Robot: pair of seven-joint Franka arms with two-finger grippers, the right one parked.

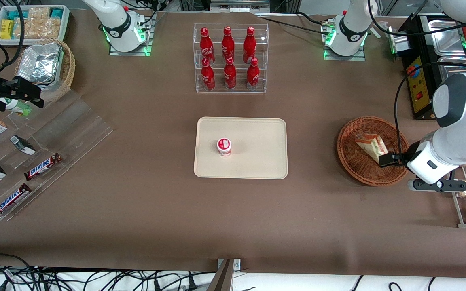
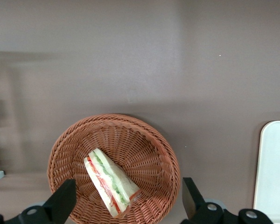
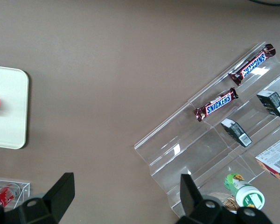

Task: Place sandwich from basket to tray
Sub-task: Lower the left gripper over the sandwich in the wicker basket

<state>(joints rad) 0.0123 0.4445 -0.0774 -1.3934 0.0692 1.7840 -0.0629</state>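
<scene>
One sandwich (image 2: 111,182) lies in one basket (image 2: 154,144); the gripper (image 2: 128,198) hovers above, fingers spread apart; one tray (image 1: 257,133) holds one cup (image 1: 224,146).

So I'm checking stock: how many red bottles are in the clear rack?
6. Three stand in the upper row, three in the lower row nearer the camera. None seem hidden. The gripper hangs open above the basket.

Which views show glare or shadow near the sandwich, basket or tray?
Front view: green base lights glow; the tray lies evenly lit, and the open gripper hangs over the basket. Left wrist view: soft shadow bands cross the cloth, and the sandwich shows no glare.
</scene>
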